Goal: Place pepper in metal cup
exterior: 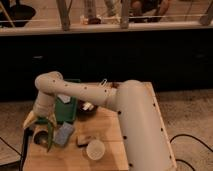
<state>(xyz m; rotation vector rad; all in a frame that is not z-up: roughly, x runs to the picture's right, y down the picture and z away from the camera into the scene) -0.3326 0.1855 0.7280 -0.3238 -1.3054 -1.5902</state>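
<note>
Arm work at the left edge of the bench: my white arm (125, 110) sweeps up from the near right corner, folds at the elbow above the far left corner and drops straight down. That puts my claw (42, 126) right over the spot where the pepper has to go. I judge that steep, top-down reach to be deliberate, since it clears the clutter and lets the load come down into an open mouth rather than across it.

The wooden bench (112, 137) carries everything else. A large green tray (67, 107) stands toward the far left corner, just behind my claw. A blue-grey pad (64, 134) lies just to the right of the claw, and a cream-white cup (95, 149) sits near the middle of the near edge, well out of my path. None of these is my target.

The metal cup (40, 137) is directly under the claw, hard by the left edge. It is small, round and dull grey, and its dark inside faces up.

The pepper (50, 141) shows as a slim, curved green strip hanging nearly upright at the cup's right rim, between the cup and the pad. Its lower tip appears to fall outside the cup rather than in it, so I judge the placing unfinished. My claw is open, not clamped on the pepper. A long pod caught on a narrow rim could tip out.
</note>
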